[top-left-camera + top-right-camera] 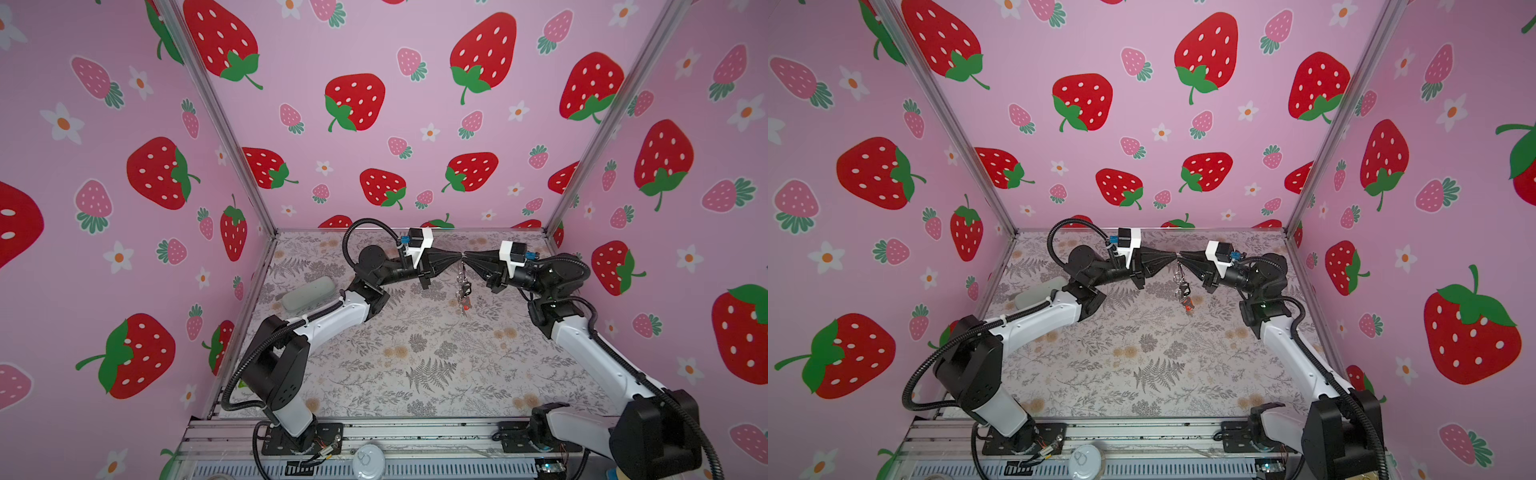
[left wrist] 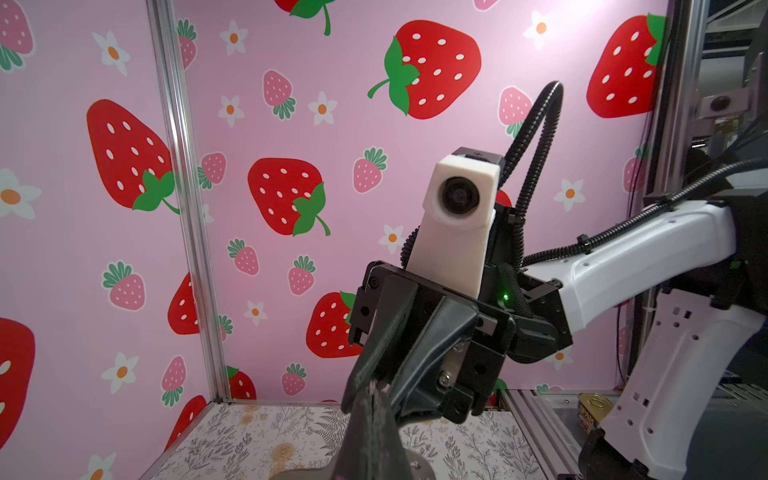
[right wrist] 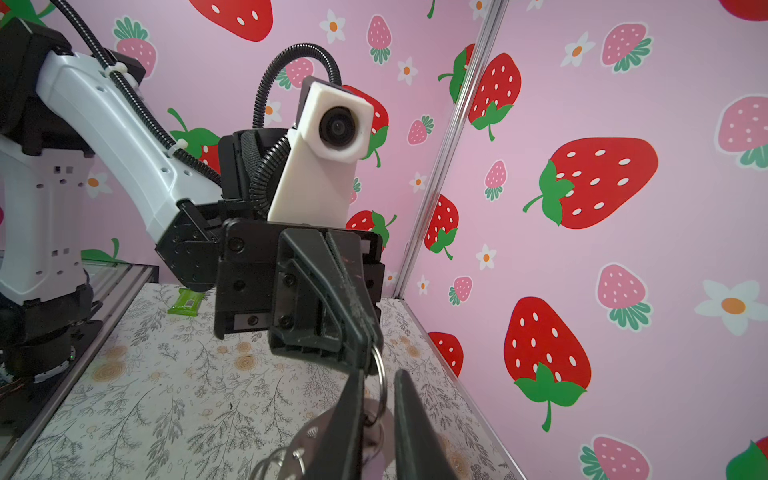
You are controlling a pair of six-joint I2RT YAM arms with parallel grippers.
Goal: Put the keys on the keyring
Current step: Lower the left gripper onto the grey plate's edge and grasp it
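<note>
Keys [image 1: 462, 293] hanging vertically, keyring [image 3: 381, 376] uppermost

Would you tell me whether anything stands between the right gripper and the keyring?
Nothing visible does: the keyring hangs from the shut left gripper and sits between the right gripper's fingers.
</note>
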